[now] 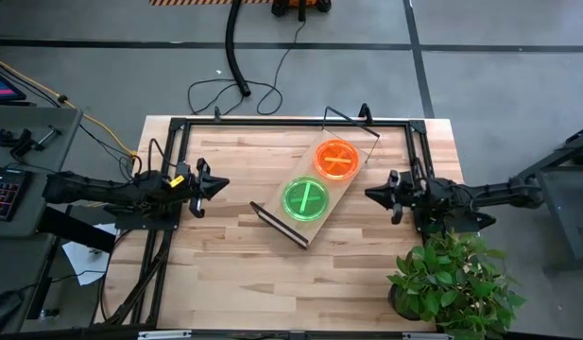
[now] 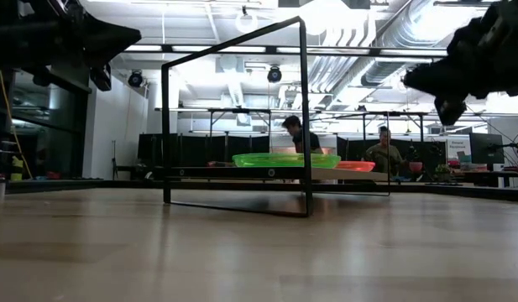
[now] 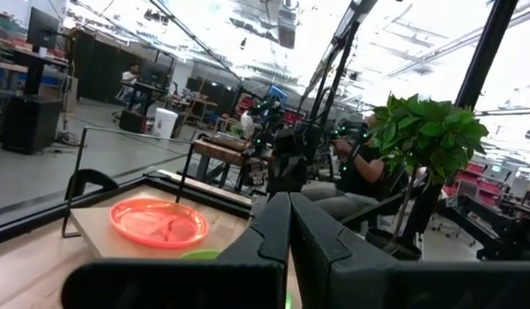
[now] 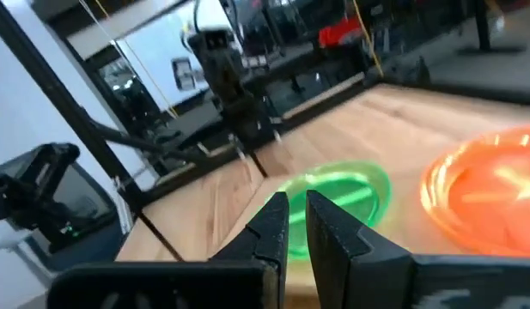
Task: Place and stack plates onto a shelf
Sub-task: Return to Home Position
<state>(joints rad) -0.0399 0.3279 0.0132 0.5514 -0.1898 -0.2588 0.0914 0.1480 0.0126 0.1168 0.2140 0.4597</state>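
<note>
While left gripper [image 1: 215,184] and right gripper [image 1: 374,193] hang at opposite sides of the table [image 1: 225,274], fingers together and empty, green plates [image 1: 304,198] and orange plates [image 1: 336,159] sit stacked side by side on the shelf [image 1: 321,221]. Judged light, thin, slick plastic: pinch at rim.

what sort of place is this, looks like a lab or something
Probably a robotics lab or workshop: exposed ceiling ducts, people at work beyond the table, and a keyboard and loose cables beside it.
</note>
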